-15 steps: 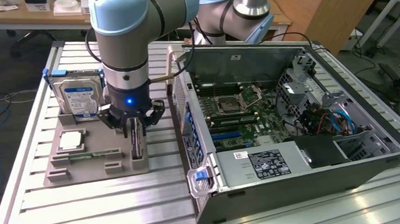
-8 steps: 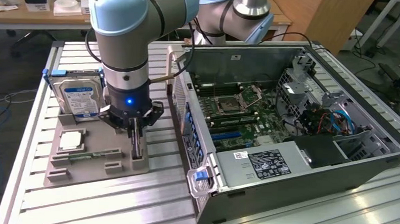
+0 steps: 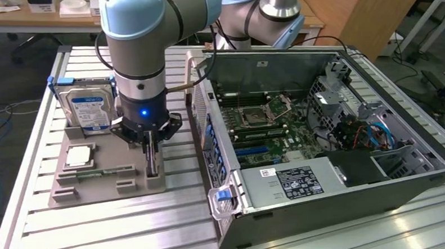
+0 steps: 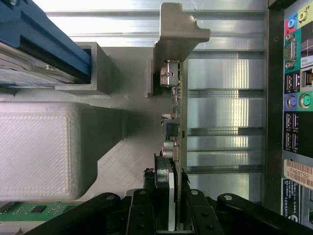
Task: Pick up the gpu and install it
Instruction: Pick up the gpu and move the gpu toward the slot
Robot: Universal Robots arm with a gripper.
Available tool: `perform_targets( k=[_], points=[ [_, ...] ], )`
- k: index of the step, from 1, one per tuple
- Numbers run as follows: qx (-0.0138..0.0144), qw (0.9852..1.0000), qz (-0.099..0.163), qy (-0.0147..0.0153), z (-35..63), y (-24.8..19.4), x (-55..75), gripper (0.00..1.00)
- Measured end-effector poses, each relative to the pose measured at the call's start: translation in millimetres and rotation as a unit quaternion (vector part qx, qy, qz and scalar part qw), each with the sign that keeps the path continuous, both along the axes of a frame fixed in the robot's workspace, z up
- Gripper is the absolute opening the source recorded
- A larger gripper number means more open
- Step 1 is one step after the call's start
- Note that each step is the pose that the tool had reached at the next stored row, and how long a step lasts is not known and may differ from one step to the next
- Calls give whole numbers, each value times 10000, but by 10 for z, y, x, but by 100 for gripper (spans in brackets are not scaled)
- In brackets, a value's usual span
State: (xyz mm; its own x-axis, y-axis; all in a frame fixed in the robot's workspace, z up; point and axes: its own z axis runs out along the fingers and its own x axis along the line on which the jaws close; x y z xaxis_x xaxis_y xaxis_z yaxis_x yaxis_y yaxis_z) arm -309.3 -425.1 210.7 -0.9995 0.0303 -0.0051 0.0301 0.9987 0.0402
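**Jaws astride the gpu in its holder**

The gpu (image 3: 153, 166) (image 4: 177, 117) stands on its long edge in a slot of the grey holder tray (image 3: 99, 195) (image 4: 127, 161). It sits on the side of the tray nearest the open computer case (image 3: 400, 183) (image 4: 293, 98). It is seated in the tray, not in the case. In the wrist view its thin board runs straight away from the camera, and its grey metal end bracket (image 4: 178, 39) is at the far end, over the slatted aluminium worktop (image 3: 128, 227) (image 4: 220, 73).

The arm hangs vertically over the tray, with the gripper (image 3: 149, 150) (image 4: 175, 215) lowered onto the card's upper edge. The jaws stand one on each side of the board, close against it. I cannot tell from the pictures whether they clamp it or merely flank it.

Other parts share the tray. A silver hard drive (image 3: 88, 112) with a blue-and-white label stands upright at the back. A square processor (image 3: 79, 156) lies flat near the middle, and a narrow green memory stick (image 3: 81, 177) (image 4: 34, 209) lies in front of it.

The case lies on its side on the exterior view's right, just beside the tray, with its panel off. The motherboard (image 3: 260, 126) is exposed, and the power supply (image 3: 295, 181) is at the near end. In the wrist view, the case's rear ports face the card across a strip of bare worktop.
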Motion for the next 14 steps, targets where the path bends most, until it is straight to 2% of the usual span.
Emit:
perform_targets(
  k=[11, 14],
  points=[
    [4, 10000, 0, -1, -1, 0, 1, 28],
    [8, 10000, 0, -3, 30, 1, 1, 28]
  ],
)
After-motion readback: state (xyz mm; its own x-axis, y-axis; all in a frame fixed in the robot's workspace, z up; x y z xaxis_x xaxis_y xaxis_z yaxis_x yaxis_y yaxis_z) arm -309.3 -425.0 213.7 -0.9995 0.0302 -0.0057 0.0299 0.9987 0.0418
